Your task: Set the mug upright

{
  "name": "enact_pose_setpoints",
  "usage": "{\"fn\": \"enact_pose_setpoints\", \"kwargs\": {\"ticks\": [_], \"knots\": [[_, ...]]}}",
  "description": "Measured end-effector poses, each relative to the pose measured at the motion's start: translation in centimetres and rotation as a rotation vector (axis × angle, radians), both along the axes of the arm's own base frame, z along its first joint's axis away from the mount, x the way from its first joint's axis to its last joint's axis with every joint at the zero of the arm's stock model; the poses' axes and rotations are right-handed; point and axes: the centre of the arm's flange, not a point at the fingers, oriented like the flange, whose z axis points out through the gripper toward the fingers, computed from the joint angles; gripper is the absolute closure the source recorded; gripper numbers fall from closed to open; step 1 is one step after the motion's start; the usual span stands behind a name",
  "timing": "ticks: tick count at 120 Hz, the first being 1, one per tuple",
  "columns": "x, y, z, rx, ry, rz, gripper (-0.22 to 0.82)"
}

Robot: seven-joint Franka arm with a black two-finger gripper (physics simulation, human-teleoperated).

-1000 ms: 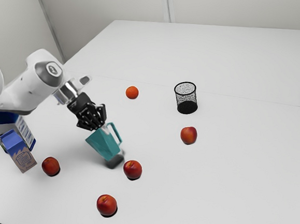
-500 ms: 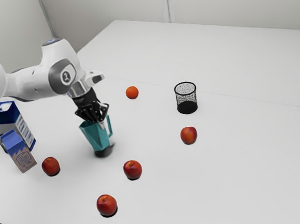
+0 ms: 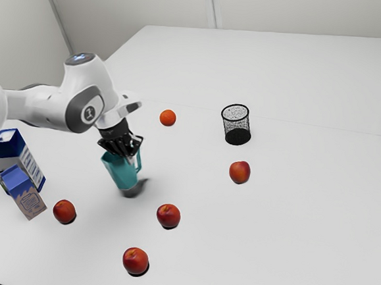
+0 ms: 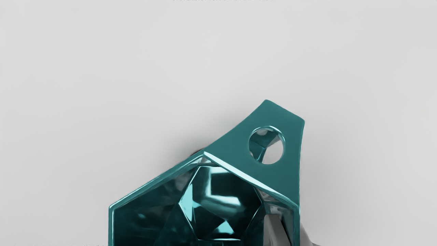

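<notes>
Leaning pretty noticeably, the mug [image 3: 120,171] is held by the gripper [image 3: 127,153] left of centre in the exterior view, rim toward the upper left and dark base [image 3: 132,190] toward the lower right. So yeah, not upright. The jaws are clamped on the mug's wall: in the wrist view one finger [image 4: 273,230] is tucked inside and the other is placed outside, near where the handle [image 4: 288,133] is joined on. Whether the table [image 3: 288,242] is touched by the base can't really be told. As for the rest, a blue and white box [image 3: 25,159] is seen at the left edge, with a small carton [image 3: 25,194] set in front of it and a red fruit [image 3: 65,212] just right of that. Two more are spotted below the mug, one [image 3: 168,216] to its lower right, one [image 3: 135,261] near the bottom. An orange [image 3: 168,117] is parked above and right of the mug, and right of centre a mesh bin [image 3: 236,124] is found above another red fruit [image 3: 239,172].
</notes>
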Motion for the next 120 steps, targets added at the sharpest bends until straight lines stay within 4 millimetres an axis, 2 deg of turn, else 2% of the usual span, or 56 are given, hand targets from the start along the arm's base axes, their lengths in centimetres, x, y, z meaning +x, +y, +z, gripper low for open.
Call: {"fn": "enact_pose_setpoints", "kwargs": {"ticks": [26, 45, 55, 78, 106, 120], "knots": [[0.0, 3.8, -0.1, 0.015, -0.022, 0.116, 0.78], [0.1, 4.8, -0.2, 0.017, -0.034, 0.164, 0.78], [0.2, 4.7, -0.3, 0.018, -0.037, 0.175, 0.78], [0.5, 4.0, -1.8, 0.033, -0.012, 0.189, 0.78], [0.8, 1.2, -3.2, 0.045, 0.011, 0.157, 0.79], [0.8, 1.0, -3.5, 0.049, 0.018, 0.162, 0.79]]}}
